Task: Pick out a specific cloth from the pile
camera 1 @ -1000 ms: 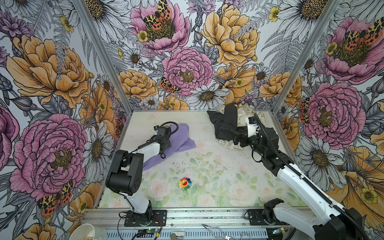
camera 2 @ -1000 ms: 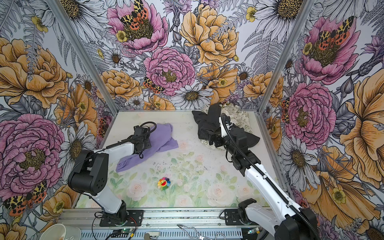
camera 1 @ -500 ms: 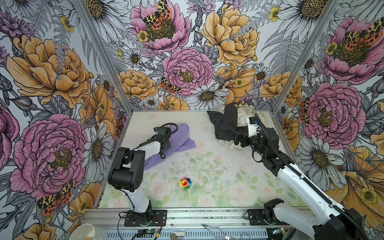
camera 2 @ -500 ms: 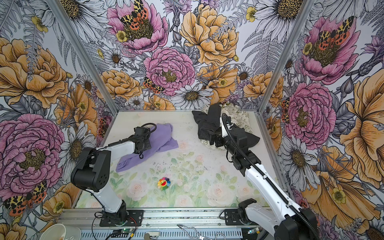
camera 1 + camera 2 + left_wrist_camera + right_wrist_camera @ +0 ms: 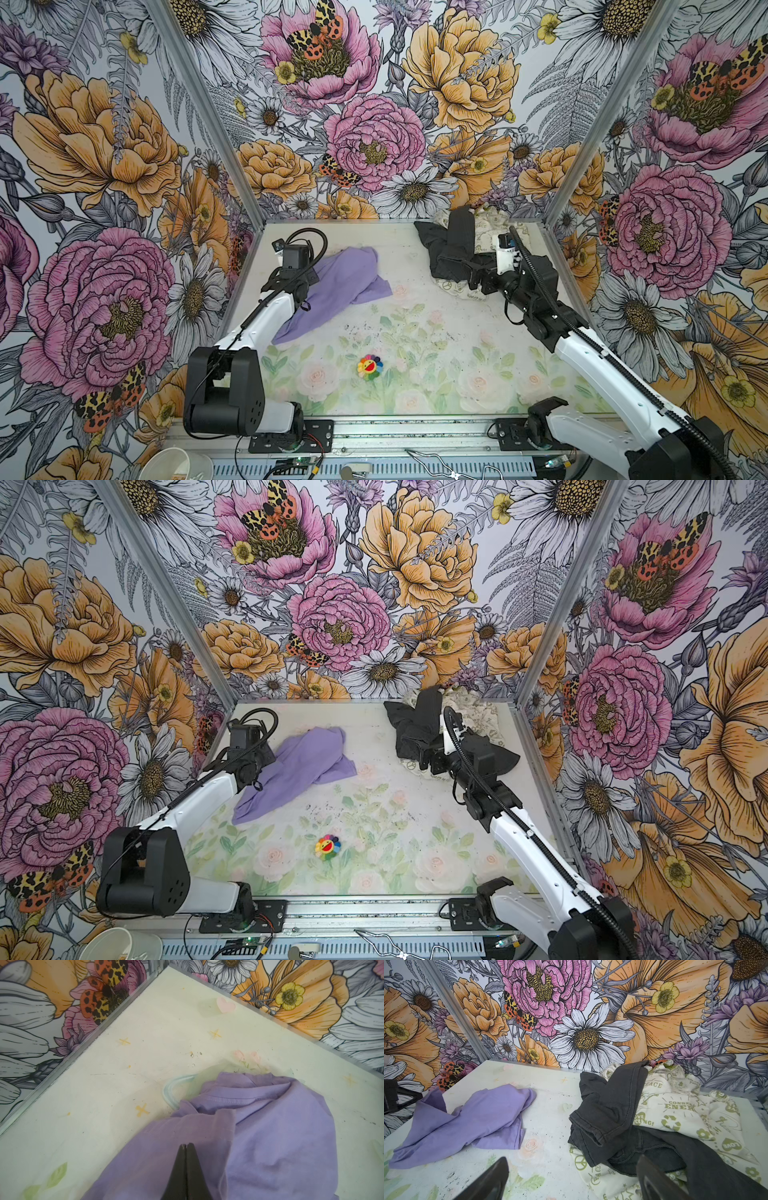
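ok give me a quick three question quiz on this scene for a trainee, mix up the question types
1. True or false: the lavender cloth lies apart from the black garment.
2. The left gripper is shut over the lavender cloth. The right gripper is: A shut, B open, C out of view.
3. Name the cloth that lies partly under the black garment.
Key: 1 true. 2 B. 3 the cream printed cloth.
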Tool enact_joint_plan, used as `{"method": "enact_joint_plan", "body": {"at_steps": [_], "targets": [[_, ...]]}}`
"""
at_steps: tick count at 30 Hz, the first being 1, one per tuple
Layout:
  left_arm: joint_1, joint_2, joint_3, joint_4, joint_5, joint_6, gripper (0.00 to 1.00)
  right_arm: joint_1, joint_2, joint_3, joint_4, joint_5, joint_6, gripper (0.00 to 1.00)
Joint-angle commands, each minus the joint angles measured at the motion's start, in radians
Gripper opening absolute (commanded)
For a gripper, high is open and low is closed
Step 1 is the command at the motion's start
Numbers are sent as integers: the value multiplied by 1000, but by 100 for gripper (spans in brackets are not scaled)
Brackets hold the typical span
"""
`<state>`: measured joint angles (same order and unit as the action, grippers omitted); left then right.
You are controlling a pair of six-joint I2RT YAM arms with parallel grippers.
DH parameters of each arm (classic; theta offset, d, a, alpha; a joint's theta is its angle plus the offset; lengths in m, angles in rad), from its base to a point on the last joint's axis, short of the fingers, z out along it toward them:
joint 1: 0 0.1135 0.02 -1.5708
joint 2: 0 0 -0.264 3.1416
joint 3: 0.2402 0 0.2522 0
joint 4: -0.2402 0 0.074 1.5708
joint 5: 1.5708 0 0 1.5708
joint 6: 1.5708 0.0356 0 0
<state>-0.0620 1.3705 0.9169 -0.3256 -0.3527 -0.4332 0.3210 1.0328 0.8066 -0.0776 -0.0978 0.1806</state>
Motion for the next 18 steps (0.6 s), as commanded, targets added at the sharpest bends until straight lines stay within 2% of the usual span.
{"method": "enact_joint_plan", "body": {"at_steps": [1, 10, 11, 12, 15, 17, 18], "targets": [[43, -75, -41, 0, -51, -42, 0, -6, -9, 0, 18, 7, -15, 96], [321, -359, -205, 77, -60, -189, 0, -9, -28, -10, 18, 7, -18, 96], [340, -384, -224, 82, -68, -202, 4, -9, -29, -10, 17, 7, -17, 96], [355, -406, -236, 81, -74, -214, 15, -9, -30, -10, 18, 5, -16, 96], [367, -437, -252, 89, -66, -214, 30, -11, -25, -10, 18, 0, -16, 96], [367, -445, -251, 89, -56, -213, 49, -11, -24, -9, 18, -4, -13, 96], [367, -448, -250, 88, -51, -209, 54, -10, -25, -8, 18, -4, -12, 96]]}}
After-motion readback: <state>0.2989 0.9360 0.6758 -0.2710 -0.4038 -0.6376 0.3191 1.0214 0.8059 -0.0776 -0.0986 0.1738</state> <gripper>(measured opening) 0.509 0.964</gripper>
